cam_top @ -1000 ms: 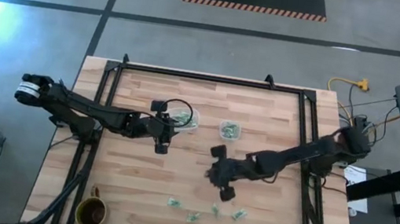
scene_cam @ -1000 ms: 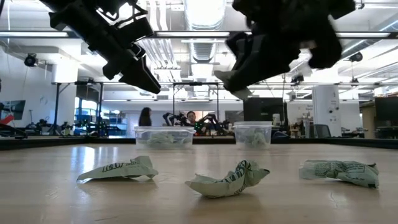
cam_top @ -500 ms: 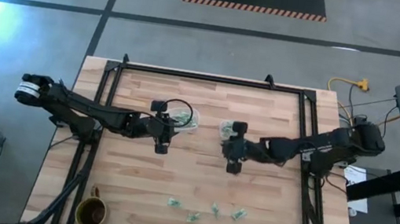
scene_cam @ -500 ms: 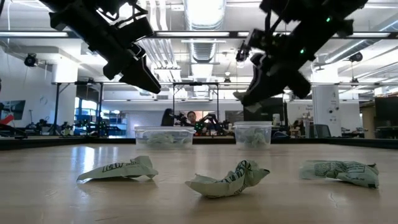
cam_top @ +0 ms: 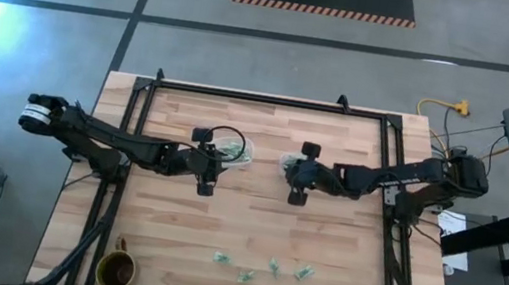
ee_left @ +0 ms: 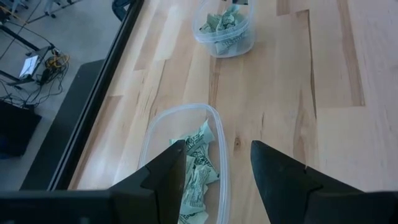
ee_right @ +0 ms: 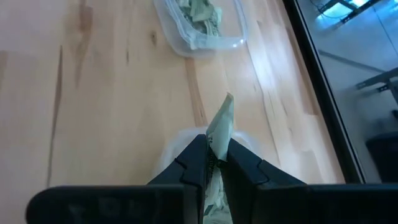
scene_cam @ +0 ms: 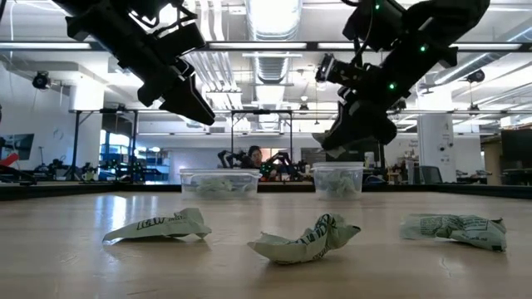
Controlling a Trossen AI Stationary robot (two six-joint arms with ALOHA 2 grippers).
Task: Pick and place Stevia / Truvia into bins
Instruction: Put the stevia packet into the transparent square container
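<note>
Right gripper pinched on packet, long axis along fingers, over small bin (mid-table, far half). Left gripper part open above wide bin. Near edge: loose packets; middle bare.

Wooden table carries two clear bins mid-table, four loose packets near the front, a mug at the front-left corner

The desk was pale jointed wood, smooth and matt. The bins were clear glossy plastic. The packets were crumpled green-and-white paper. The right gripper's fingers looked like matt black plastic, pinching one packet.
</note>
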